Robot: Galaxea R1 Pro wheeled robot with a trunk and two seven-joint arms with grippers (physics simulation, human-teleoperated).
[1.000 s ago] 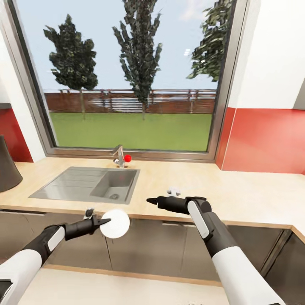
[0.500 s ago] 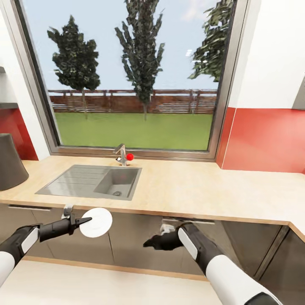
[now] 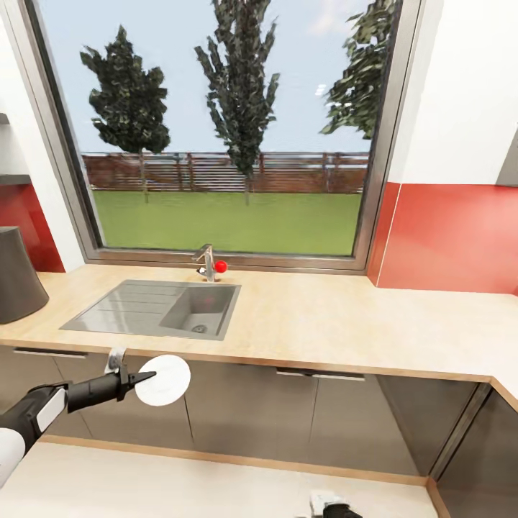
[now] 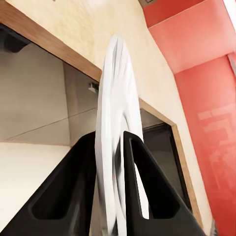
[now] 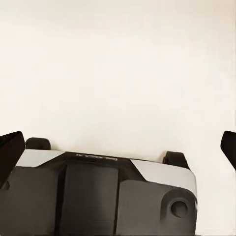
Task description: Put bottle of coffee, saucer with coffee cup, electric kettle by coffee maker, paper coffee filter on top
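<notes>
A white saucer [image 3: 165,380] hangs in front of the cabinet doors below the sink, with my left gripper [image 3: 144,378] shut on its rim. In the left wrist view the saucer [image 4: 112,123] stands upright between the two black fingers [image 4: 73,191]. My right gripper [image 3: 328,503] peeks in at the bottom edge of the head view, low over the pale floor. In the right wrist view the right gripper [image 5: 118,142] is open wide, with nothing between its tips. A dark grey tapered appliance [image 3: 14,277] stands on the counter at the far left, cut off by the frame.
The wooden countertop [image 3: 324,324] runs below a large window, with a steel sink [image 3: 155,308] and a faucet [image 3: 207,262]. Dark cabinet fronts [image 3: 288,417] lie under it. A red backsplash [image 3: 446,237] covers the right wall.
My right arm has dropped from counter height to the bottom edge of the view. The left arm has moved slightly left with the saucer. The camera shifted slightly at first.
</notes>
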